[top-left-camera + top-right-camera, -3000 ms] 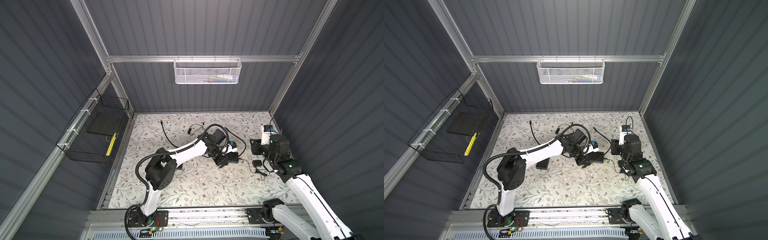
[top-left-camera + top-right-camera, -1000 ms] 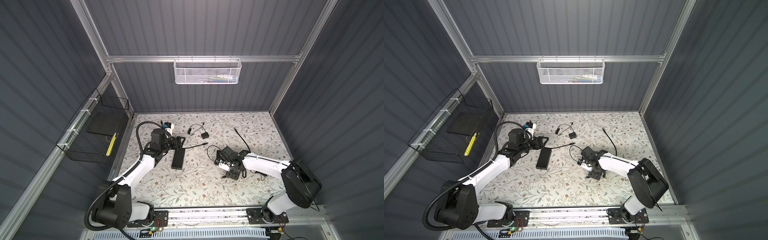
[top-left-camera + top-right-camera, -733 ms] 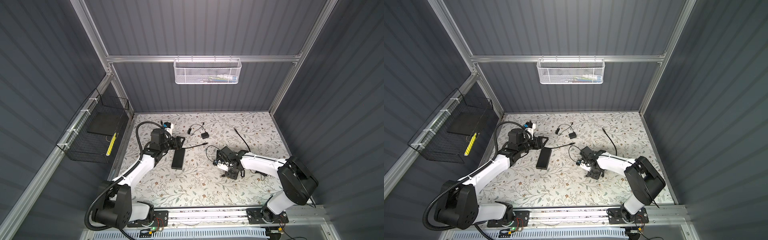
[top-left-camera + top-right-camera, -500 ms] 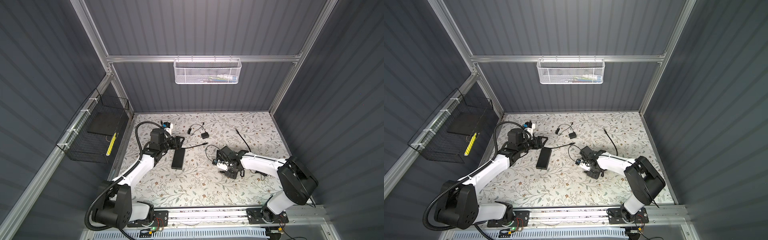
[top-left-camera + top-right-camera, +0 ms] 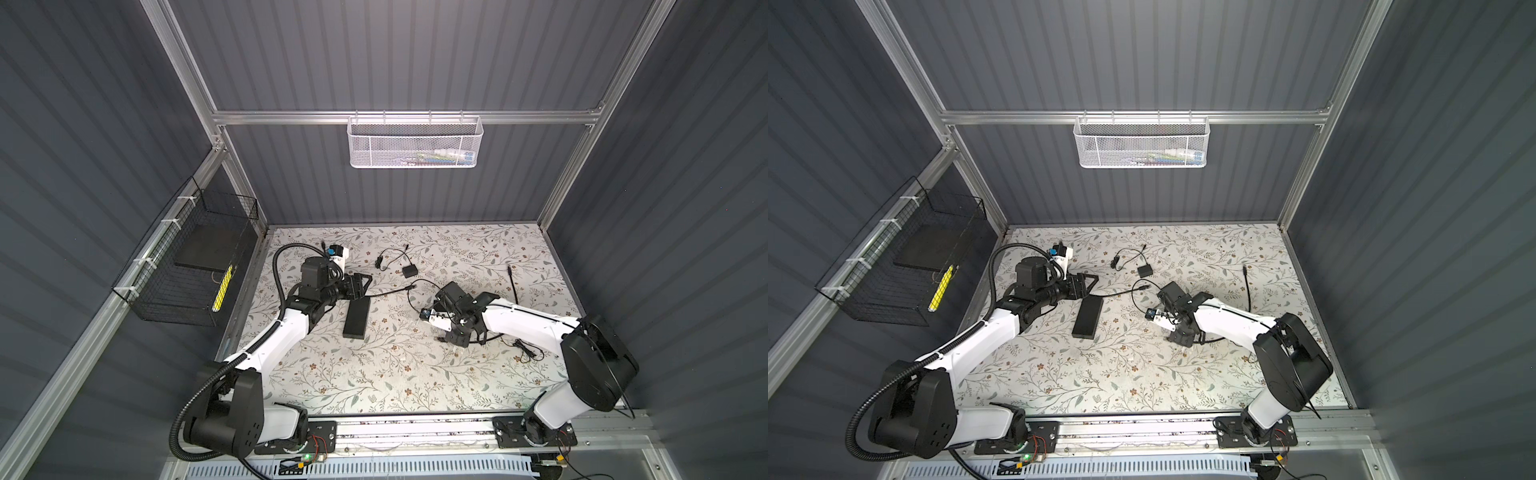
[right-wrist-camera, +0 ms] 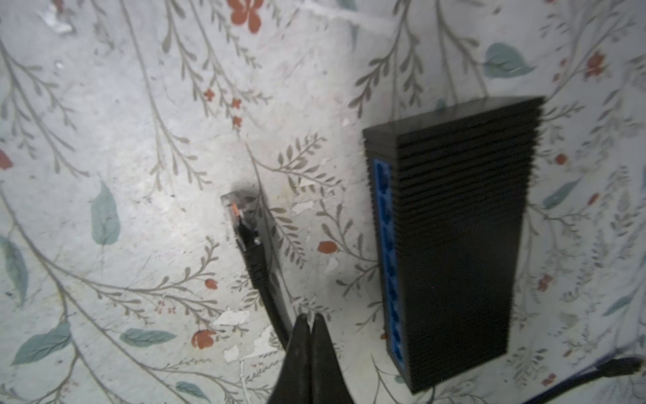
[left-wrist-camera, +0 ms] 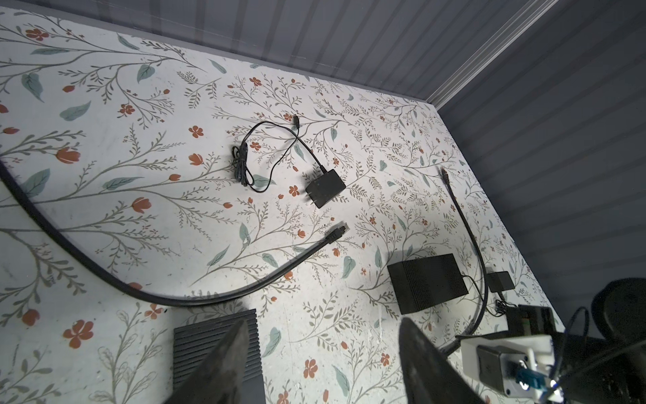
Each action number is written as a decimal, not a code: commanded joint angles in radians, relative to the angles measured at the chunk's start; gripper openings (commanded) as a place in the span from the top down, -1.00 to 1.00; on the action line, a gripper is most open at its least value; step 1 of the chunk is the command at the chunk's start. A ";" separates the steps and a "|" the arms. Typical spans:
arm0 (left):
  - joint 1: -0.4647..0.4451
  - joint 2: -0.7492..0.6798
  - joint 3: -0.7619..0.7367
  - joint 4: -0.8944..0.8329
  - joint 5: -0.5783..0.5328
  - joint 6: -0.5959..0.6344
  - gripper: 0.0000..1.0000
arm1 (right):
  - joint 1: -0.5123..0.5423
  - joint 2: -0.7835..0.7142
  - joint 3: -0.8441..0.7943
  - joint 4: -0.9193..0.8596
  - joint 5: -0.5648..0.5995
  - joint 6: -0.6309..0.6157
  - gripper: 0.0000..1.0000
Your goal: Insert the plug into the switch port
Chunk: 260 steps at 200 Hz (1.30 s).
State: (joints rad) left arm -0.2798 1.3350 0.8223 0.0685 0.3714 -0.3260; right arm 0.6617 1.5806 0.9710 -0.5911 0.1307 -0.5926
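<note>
Right claw (image 6: pixel 310 320): shut on nothing, just by the cable (image 6: pixel 270 297), a short way behind the plug (image 6: pixel 237 213); gripping back of the boot, I judge, would leave the clear head free to enter a port

Plug: out of the switch (image 6: pixel 461 238), near its blue port face (image 6: pixel 388 266) but apart; it points along that face, not into it, so it needs a turn toward a port; whether it is lifted off the worktop (image 5: pixel 374 374) I cannot tell

Switch: lies flat, ports to the side, which suits a level push

Left claw (image 7: pixel 322 323): wide, holding nothing, above a flat box (image 7: pixel 195 335) and a second cable (image 7: pixel 140 292); probably idle, free to brace the switch

Writing: none readable; no brand shows on switch, flat box or adapter (image 7: pixel 325 190); the right wrist view is blurred
</note>
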 commanded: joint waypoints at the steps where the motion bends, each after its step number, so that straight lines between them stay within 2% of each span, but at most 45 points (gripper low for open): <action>1: 0.008 -0.024 -0.018 -0.017 0.026 0.002 -0.36 | -0.014 -0.036 0.044 -0.038 -0.014 -0.029 1.00; 23: 0.008 -0.047 -0.046 -0.016 0.022 0.006 -0.36 | -0.019 -0.041 0.032 -0.094 -0.032 -0.010 0.82; 41: 0.008 -0.051 -0.069 0.009 0.025 -0.003 -0.36 | -0.017 -0.057 -0.001 -0.091 -0.087 0.024 0.48; 57: 0.008 -0.041 -0.074 0.023 0.038 -0.013 -0.36 | -0.008 -0.062 -0.022 -0.083 -0.129 0.055 0.31; 87: 0.008 -0.033 -0.072 0.043 0.046 -0.021 -0.36 | 0.015 -0.037 -0.040 -0.051 -0.150 0.076 0.13; 123: 0.008 -0.037 -0.076 0.036 0.042 -0.020 -0.36 | 0.027 0.021 -0.037 -0.007 -0.156 0.078 0.06; 153: 0.012 -0.046 -0.080 0.020 0.031 -0.009 -0.36 | 0.027 0.065 -0.027 0.021 -0.139 0.069 0.07; 189: 0.014 -0.034 -0.076 0.021 0.035 -0.010 -0.36 | 0.026 0.108 -0.015 0.037 -0.132 0.060 0.20; 234: 0.016 -0.022 -0.074 0.025 0.038 -0.013 -0.36 | 0.026 0.123 -0.018 0.048 -0.152 0.059 0.62; 260: 0.016 -0.018 -0.073 0.027 0.039 -0.013 -0.36 | 0.024 0.118 -0.015 0.054 -0.149 0.047 0.80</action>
State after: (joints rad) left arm -0.2710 1.3056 0.7525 0.0948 0.3973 -0.3378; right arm 0.6842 1.6840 0.9463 -0.5377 -0.0090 -0.5339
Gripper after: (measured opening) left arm 0.681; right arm 0.128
